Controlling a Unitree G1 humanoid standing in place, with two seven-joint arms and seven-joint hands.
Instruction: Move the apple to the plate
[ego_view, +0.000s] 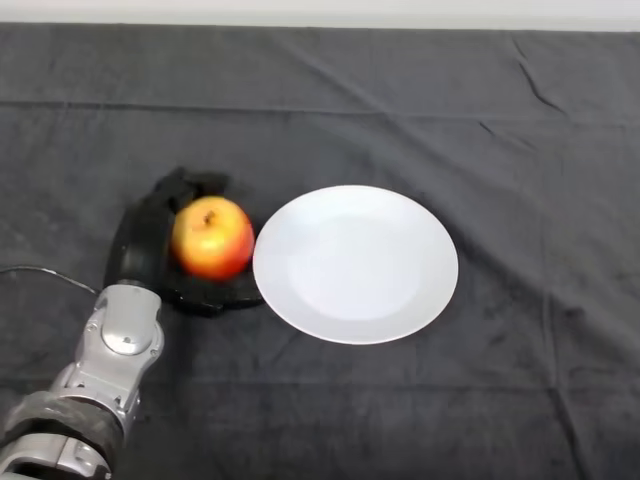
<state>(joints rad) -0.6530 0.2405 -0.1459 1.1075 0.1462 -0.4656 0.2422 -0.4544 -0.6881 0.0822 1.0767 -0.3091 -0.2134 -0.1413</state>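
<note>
The left hand (145, 245) is closing around the apple (212, 238): black fingers curl over its far side and under its near side, with the palm against its left flank, so the fruit sits cupped in a half-open grasp. The apple is red and yellow, just left of the white plate (355, 263), its right side close to the plate's left rim but not over it. Whether the fruit rests on the dark cloth (400, 100) of the worktop or is raised a little off it cannot be told from this angle. By my reading, the step in hand is the grasp itself, not yet complete, with the carry not yet done, since the plate holds nothing. The next move likely calls for a small lift, enough for the apple and the lower fingers to pass above the plate's raised rim, then a short travel to the robot's right toward the plate's middle, a gentle lowering, and an opening of the fingers without nudging the fruit. A risk is the lower fingers catching the rim and shoving the plate across the cloth. The apple is nearly round, so it has no marked long axis; its stem dimple faces up toward the camera, tipped slightly to the far side, so its core stands roughly upright.
</note>
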